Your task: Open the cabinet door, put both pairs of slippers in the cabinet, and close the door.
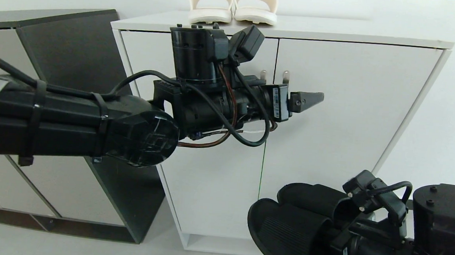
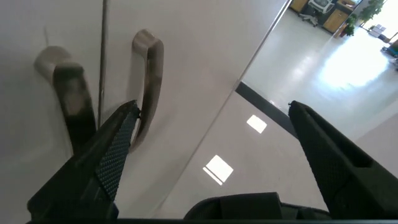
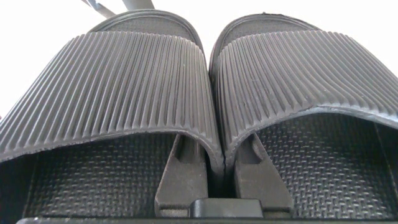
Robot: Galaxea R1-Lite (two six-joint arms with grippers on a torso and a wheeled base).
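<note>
While level — left gripper (image 2: 214,112) at handle (image 2: 149,81), jaws apart

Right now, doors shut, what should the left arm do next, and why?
Probably shift the open left gripper sideways until the nearer handle sits inside its jaws. One fingertip is beside that handle, not around it, and the right gripper holds the black slippers.

Black slippers (image 1: 293,224) held, white slippers (image 1: 232,6) atop cabinet (image 1: 344,111)

My left arm (image 1: 71,124) is matte black, looped cables (image 1: 147,72) strapped along it. Right wrist (image 1: 441,214) has round screws on top.
</note>
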